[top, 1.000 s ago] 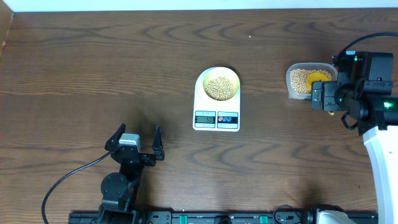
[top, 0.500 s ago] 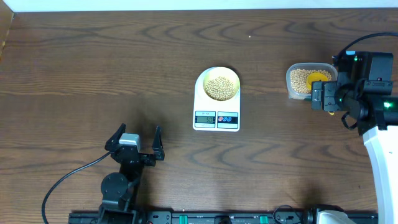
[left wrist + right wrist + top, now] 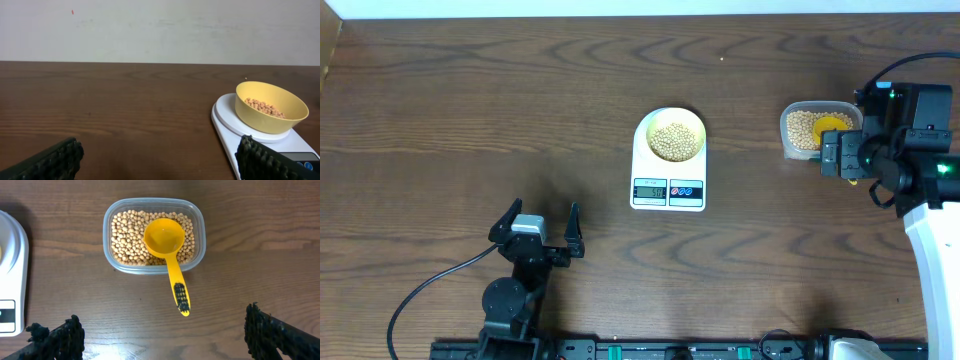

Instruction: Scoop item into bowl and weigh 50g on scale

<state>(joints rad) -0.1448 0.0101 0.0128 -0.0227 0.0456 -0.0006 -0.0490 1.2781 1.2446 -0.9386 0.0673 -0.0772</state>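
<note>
A pale yellow bowl [image 3: 676, 137] holding beige beans [image 3: 675, 140] sits on the white scale [image 3: 668, 190] at the table's middle; the bowl [image 3: 270, 106] and scale [image 3: 227, 120] also show in the left wrist view. A clear tub [image 3: 197, 230] of beans [image 3: 125, 235] stands at the right, with a yellow scoop [image 3: 167, 242] resting in it, handle over the rim. The tub [image 3: 790, 130] also shows overhead. My right gripper [image 3: 162, 335] is open and empty, high above the scoop handle. My left gripper [image 3: 537, 225] is open and empty at the front left.
The scale's display [image 3: 650, 191] is lit; its digits are too small to read. A black cable [image 3: 420, 295] trails from the left arm's wrist. A pale wall [image 3: 160, 30] stands behind the table's far edge.
</note>
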